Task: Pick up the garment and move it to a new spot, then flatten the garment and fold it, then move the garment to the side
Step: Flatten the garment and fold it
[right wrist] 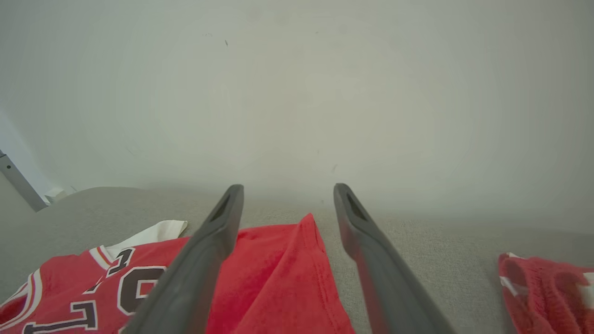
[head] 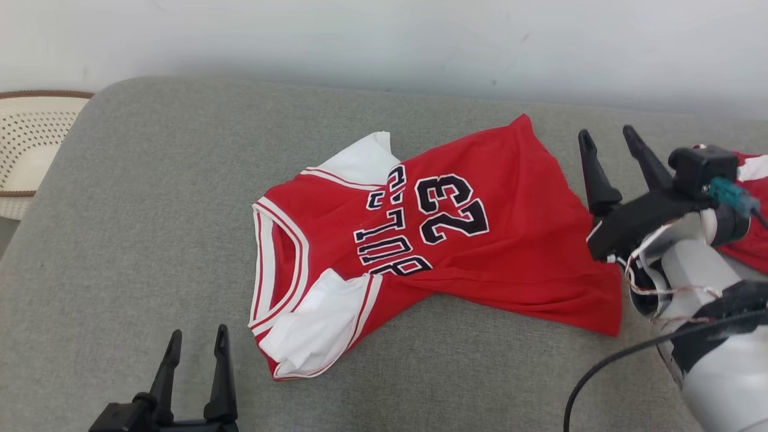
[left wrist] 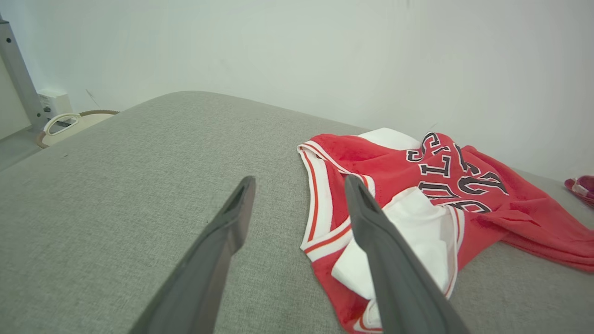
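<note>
The left claw [head: 199, 330] sits near-left, fingers spread and empty; the right claw [head: 606, 131] points away at right, fingers wide apart, holding nothing.

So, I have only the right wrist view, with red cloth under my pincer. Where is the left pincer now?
Observer: The left pincer is open and empty, near the front of the grey cushion, beside the collar end of the jersey.
Operator: Does the jersey lie flat there?
Observer: No, the near white sleeve is bunched up, not spread out.
Operator: Is anything further left?
Observer: Yes, a pale woven basket sits beyond the cushion's left end.
</note>
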